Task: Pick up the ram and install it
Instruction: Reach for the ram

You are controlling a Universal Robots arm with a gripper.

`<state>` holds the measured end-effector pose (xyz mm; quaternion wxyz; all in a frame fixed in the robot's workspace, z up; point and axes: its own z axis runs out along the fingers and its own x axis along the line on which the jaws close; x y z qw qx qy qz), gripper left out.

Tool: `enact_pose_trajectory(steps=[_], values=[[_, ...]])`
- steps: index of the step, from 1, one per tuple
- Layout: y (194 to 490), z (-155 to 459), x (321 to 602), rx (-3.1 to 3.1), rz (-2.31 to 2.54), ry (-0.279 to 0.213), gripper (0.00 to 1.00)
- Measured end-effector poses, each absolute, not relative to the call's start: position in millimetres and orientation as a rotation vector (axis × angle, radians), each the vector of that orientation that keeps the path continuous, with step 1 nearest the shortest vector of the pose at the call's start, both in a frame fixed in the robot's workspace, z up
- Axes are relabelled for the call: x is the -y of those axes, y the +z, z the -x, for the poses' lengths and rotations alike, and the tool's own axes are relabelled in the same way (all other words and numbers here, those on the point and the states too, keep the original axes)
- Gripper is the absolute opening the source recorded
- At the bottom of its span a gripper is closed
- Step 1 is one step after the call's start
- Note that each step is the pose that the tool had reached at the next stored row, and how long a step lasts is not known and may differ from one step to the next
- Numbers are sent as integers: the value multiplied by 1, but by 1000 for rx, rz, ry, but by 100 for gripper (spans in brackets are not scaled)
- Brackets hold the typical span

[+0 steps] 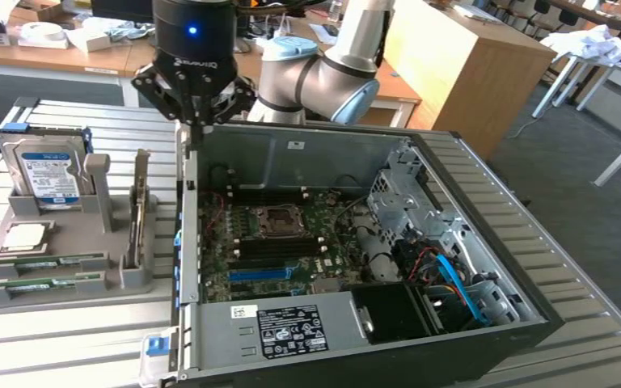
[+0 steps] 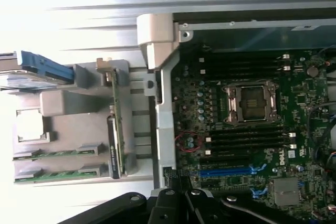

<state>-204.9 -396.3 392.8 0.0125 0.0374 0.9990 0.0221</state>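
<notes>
Scanning from the exterior view's left, I am finding the grey holder (image 1: pixel 30 303) sitting on the slatted table (image 1: pixel 73 347), with a hard drive (image 1: pixel 41 166) standing at its upper end. The ram (image 1: pixel 52 261) is standing on its long edge in a groove at the lower left of the frame, with a matching green stick (image 1: pixel 43 283) just beside it; which of the pair is meant for me I am unable to tell for sure. I am judging it light, stiff and thin, but fragile. Its chips and contact edge are not for squeezing, so I am reckoning the long bare edges near the middle of its length are the place to pinch, gently, since the smooth board could slip. An upright card (image 1: pixel 138 214) is standing between the sticks and the case, an edge crowding the way across. My gripper (image 1: pixel 195 120) is hovering at the upper middle of the frame, over the left wall (image 1: pixel 188 210) of the open computer case, its fingers pressed together and carrying nothing. To the right, the motherboard (image 1: pixel 278 242) is lying deep inside, its dark memory slots (image 2: pixel 247 140) flanking the processor socket (image 1: pixel 281 217). The case rim, the drive cage (image 1: pixel 397 202) and loose cables (image 1: pixel 451 279) are hemming it in, so room is looking tight down there and free above.
</notes>
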Motion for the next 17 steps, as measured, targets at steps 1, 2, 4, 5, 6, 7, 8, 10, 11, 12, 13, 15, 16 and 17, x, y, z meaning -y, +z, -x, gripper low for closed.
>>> enact_pose_trajectory(steps=[1, 2, 4, 5, 6, 7, 8, 10, 11, 12, 13, 15, 16, 17], values=[[393, 207, 396, -3114, -117, 69, 10], [393, 209, 396, -3114, -117, 69, 10], [393, 214, 395, -3114, -117, 69, 10], [393, 216, 395, -3114, -117, 69, 10], [393, 219, 395, -3114, -117, 69, 10], [393, 221, 395, -3114, -117, 69, 10], [393, 223, 395, -3114, -116, 69, 10], [393, 228, 394, -3114, -117, 69, 10], [393, 231, 394, -3114, -117, 69, 10], [393, 233, 394, -3114, -117, 69, 10], [393, 236, 394, -3114, -117, 69, 10], [393, 240, 393, -3114, -117, 69, 10], [393, 242, 393, -3114, -117, 69, 10], [393, 245, 393, -3114, -117, 69, 10]])
